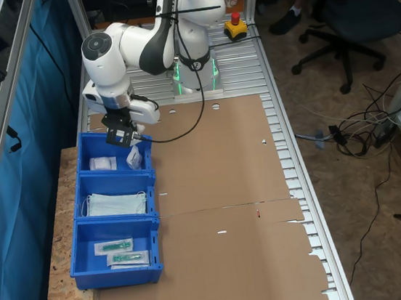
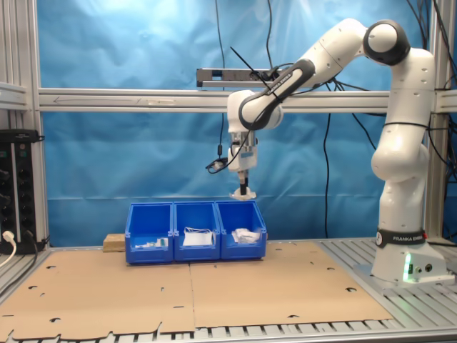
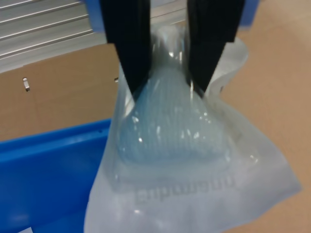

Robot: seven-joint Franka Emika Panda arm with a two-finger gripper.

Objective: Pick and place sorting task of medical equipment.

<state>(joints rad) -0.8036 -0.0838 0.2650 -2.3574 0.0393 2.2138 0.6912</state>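
Gauze packet (image 3: 184,160), white and slightly puffy, is seen held by the gripper (image 3: 167,82) in the wrist view, bunched between the fingertips so that most of its body spreads out sideways around them. In the first exterior view the packet (image 1: 135,156) is held above the end bin (image 1: 84,158) of the row of blue bins, the compartment nearest the robot's base, close to that bin's inner wall on the cardboard side. In the second exterior view the packet (image 2: 243,193) is held well clear above the bin's rim (image 2: 241,205).

The jaws are closed narrowly on the packet, with only a thin bunch of its wrapping between them. Another white packet (image 1: 102,163) appears to lie already in the same bin, though it is small in view. A release over this bin is judged to be the coming move, perhaps after a slight shift toward the bin's middle.
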